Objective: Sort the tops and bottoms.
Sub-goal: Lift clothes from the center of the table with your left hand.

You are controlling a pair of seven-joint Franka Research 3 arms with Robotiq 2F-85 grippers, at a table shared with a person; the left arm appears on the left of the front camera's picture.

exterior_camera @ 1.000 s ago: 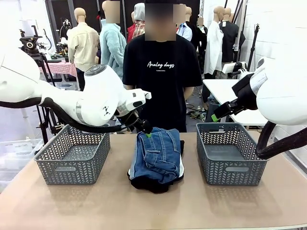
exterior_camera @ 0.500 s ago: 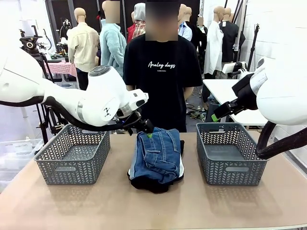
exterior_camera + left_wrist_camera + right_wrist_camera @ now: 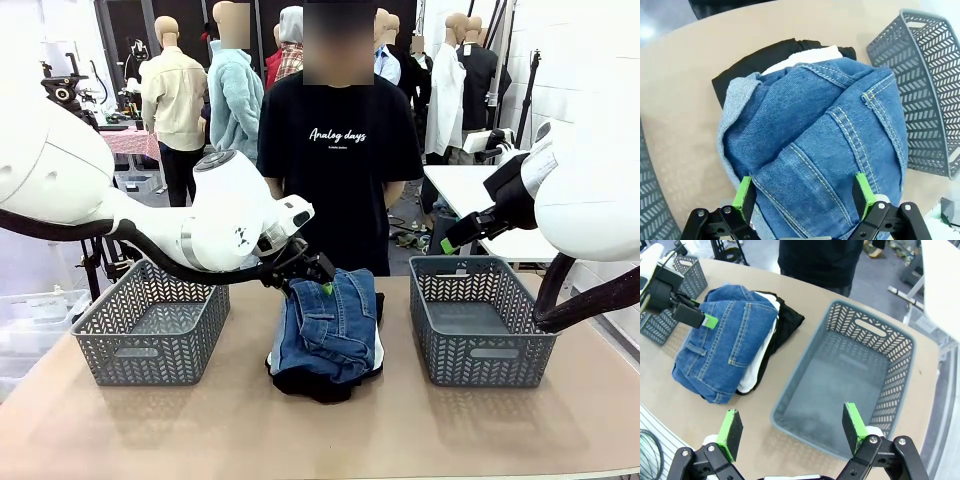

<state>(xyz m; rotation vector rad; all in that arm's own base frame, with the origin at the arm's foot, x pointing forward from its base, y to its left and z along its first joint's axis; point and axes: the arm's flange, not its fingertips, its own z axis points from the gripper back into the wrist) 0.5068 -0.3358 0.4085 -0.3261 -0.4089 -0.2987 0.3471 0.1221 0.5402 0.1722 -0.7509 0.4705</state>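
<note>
In the front view, the left gripper [image 3: 322,280], fingers apart, is hovering at the twelve o'clock edge of the blue denim piece [image 3: 330,325], which is lying atop the black pieces [image 3: 310,385] mid-table. In the left wrist view, its green pads [image 3: 745,195] are straddling the denim. In the right wrist view, the right gripper [image 3: 792,425] is hanging wide open above the grey basket [image 3: 900,340] at the pile's three o'clock.

folded blue denim piece [image 3: 330,325] tops a pile over the white piece [image 3: 810,55] and black pieces [image 3: 315,385].
</note>
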